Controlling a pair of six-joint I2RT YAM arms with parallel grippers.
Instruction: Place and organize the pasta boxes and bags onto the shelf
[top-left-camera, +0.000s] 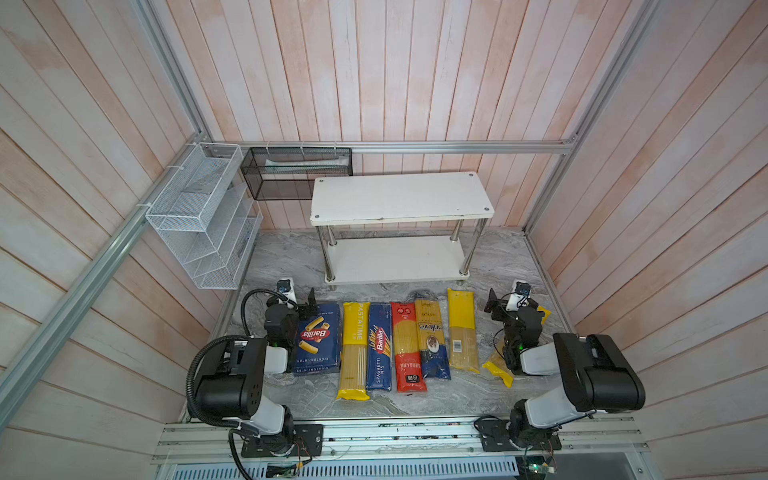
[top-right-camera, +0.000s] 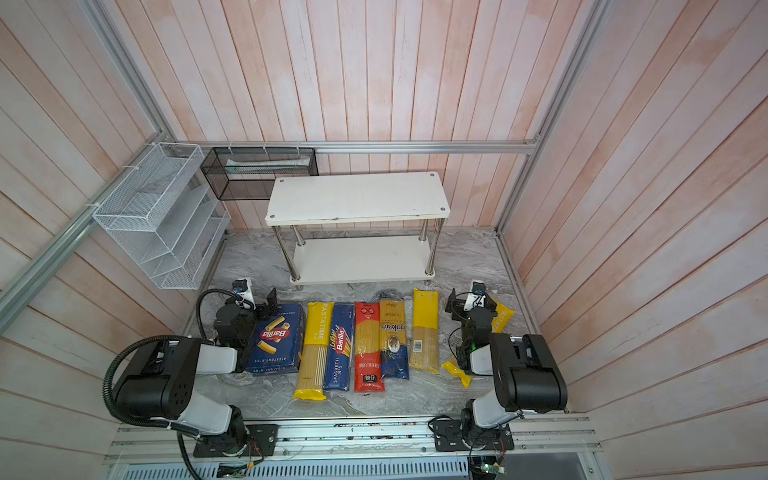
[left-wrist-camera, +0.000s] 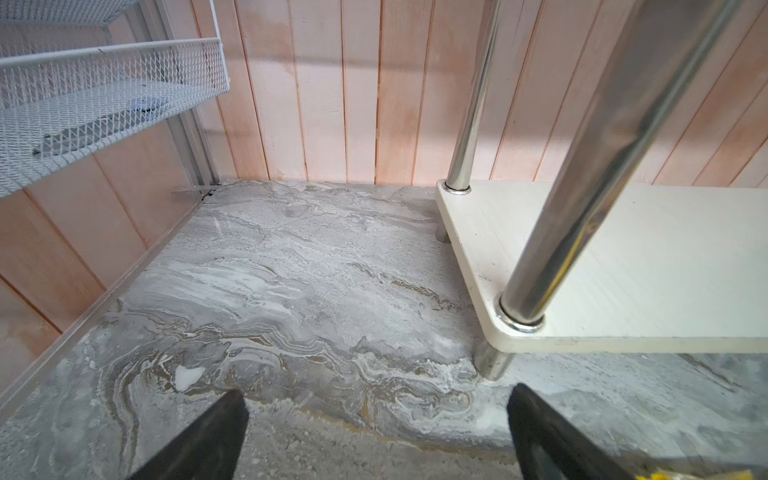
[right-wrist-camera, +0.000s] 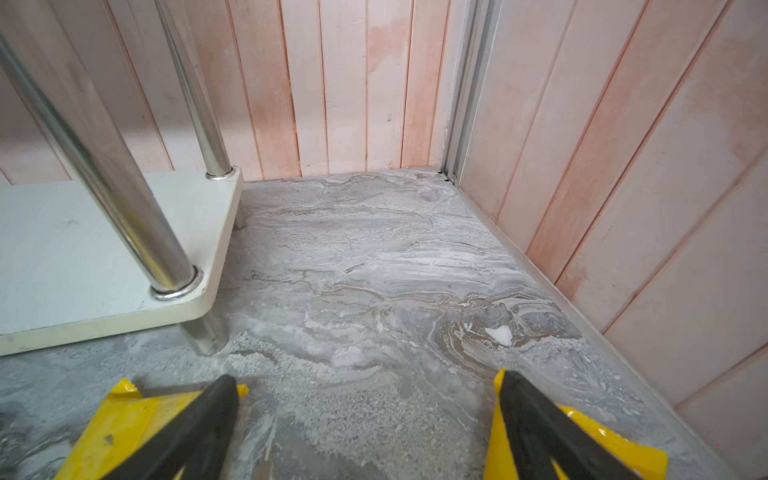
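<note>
The shelf (top-left-camera: 401, 197) (top-right-camera: 357, 199) stands at the back, both white boards bare. Lying in a row in front of it are the wide pasta box (top-left-camera: 318, 345), a yellow-ended bag (top-left-camera: 353, 349), the narrow pasta box (top-left-camera: 380, 347), a red bag (top-left-camera: 408, 347), a beige-and-navy bag (top-left-camera: 432, 338) and a yellow bag (top-left-camera: 461, 330). Another yellow bag (top-left-camera: 498, 370) lies partly under the right arm. My left gripper (top-left-camera: 309, 301) (left-wrist-camera: 376, 397) hangs open by the wide box's far end. My right gripper (top-left-camera: 492, 303) (right-wrist-camera: 368, 382) is open over bare floor between two yellow bag ends (right-wrist-camera: 124, 419).
A white wire rack (top-left-camera: 199, 216) and a black mesh basket (top-left-camera: 297, 172) hang on the left and back walls. Chrome posts (left-wrist-camera: 582, 187) (right-wrist-camera: 124, 199) rise from the shelf's lower board (left-wrist-camera: 623, 257) close to both grippers. Plank walls enclose the marble floor (top-left-camera: 291, 257).
</note>
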